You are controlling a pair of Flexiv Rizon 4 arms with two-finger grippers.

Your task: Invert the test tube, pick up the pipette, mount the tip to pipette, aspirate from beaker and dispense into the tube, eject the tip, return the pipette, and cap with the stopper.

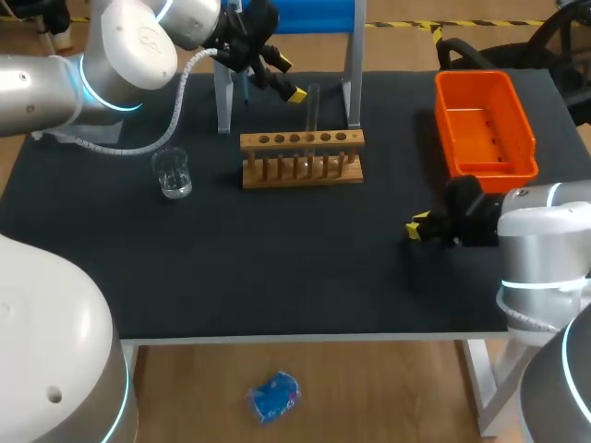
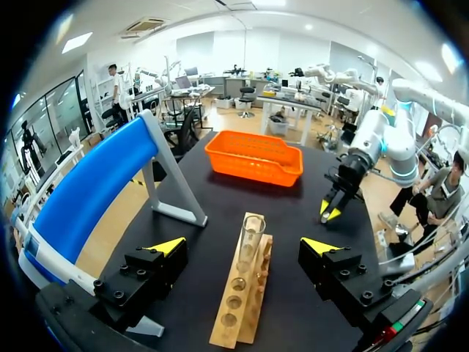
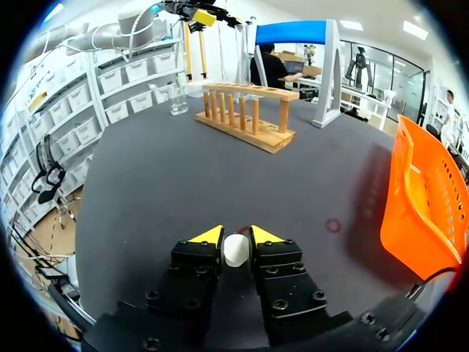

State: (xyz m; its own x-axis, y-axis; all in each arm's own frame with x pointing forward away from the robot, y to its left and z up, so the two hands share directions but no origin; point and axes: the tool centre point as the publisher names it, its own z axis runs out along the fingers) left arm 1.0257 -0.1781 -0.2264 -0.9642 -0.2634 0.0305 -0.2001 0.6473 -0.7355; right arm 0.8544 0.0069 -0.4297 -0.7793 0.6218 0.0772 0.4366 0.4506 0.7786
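Observation:
A clear test tube (image 1: 314,103) stands upright in the wooden rack (image 1: 302,157) at the back of the black table. My left gripper (image 1: 288,78) hovers just behind and above it, open. In the left wrist view its fingers straddle the tube (image 2: 250,242) without touching it. At the table's right front, my right gripper (image 1: 416,228) sits low over the mat. In the right wrist view a small white stopper (image 3: 235,249) is pinched between its yellow-tipped fingers (image 3: 208,236). A glass beaker (image 1: 173,173) stands left of the rack. I can make out the pipette by my left gripper.
An orange basket (image 1: 485,125) sits at the back right, close behind my right arm. A blue-topped stand (image 1: 354,65) with white legs rises behind the rack. Bare black mat lies between the rack and the right gripper.

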